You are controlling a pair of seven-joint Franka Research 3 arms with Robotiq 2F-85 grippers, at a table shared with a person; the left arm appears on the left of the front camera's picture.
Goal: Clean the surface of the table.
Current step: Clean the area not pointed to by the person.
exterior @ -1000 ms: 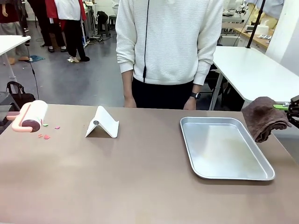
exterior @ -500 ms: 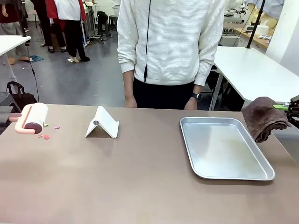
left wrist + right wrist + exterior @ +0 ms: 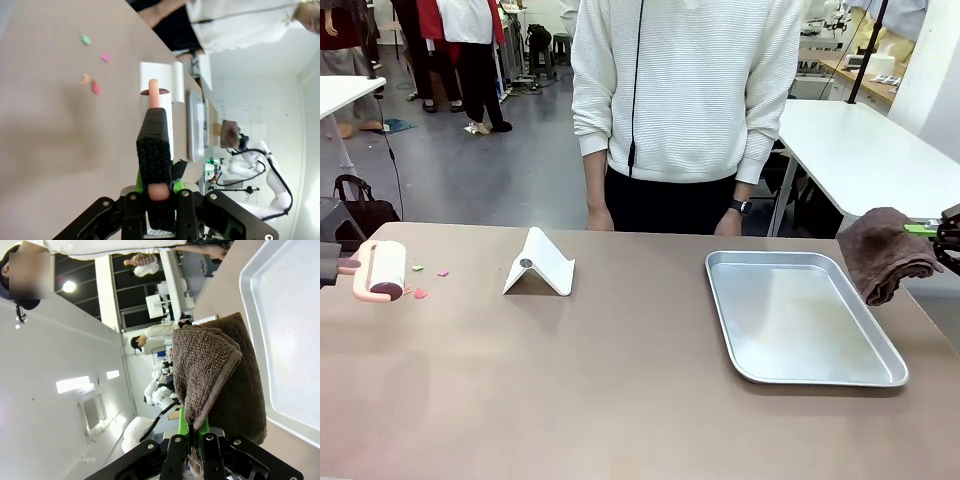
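The taupe-brown table (image 3: pixel 620 390) carries a few small coloured scraps (image 3: pixel 420 293) near its left end. Just left of them is a lint roller (image 3: pixel 380 270) with a pink handle, low over the top; whether it touches I cannot tell. My left gripper (image 3: pixel 328 266) at the picture's left edge is shut on that handle. From the left wrist, the gripper (image 3: pixel 159 192) clamps the handle, with the roller (image 3: pixel 167 125) ahead and the scraps (image 3: pixel 95 88) to one side. My right gripper (image 3: pixel 948 236) is shut on a folded brown towel (image 3: pixel 885 252) beyond the table's right end, the same towel (image 3: pixel 220 370) hanging from the gripper (image 3: pixel 192 440).
A white folded stand (image 3: pixel 540 263) sits left of centre at the back. A bare metal tray (image 3: pixel 800 318) lies on the right half, next to the towel. A person in a white top (image 3: pixel 685 90) stands at the far edge, hands down.
The lint roller has moved a little left and lower, toward the near side of the scraps. The right gripper and towel have stayed put.
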